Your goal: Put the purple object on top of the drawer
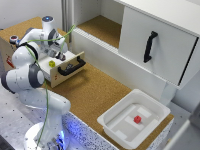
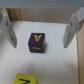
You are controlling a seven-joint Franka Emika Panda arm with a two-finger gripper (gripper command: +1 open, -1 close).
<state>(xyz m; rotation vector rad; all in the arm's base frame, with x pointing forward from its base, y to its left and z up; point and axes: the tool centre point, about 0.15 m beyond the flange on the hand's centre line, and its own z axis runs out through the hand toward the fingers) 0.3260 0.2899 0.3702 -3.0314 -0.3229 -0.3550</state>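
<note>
Step in hand: pre-grasp. End effector [image 2: 41,30] over open drawer [image 1: 67,67], fingers [image 2: 75,27] apart, nothing held. Purple object [image 2: 36,43] sits inside between them; yellow block [image 2: 22,79] at its 7 o'clock. Next: descend, clamp, lift to drawer top.

My exterior view looks down at an angle from high and fairly far, taking in the arm [image 1: 32,75], the worktop [image 1: 95,92] and the open drawer [image 1: 65,67]. My wrist view looks steeply down, very near, between the end effector [image 2: 41,27] fingers. Both views share the drawer's inside.
</note>
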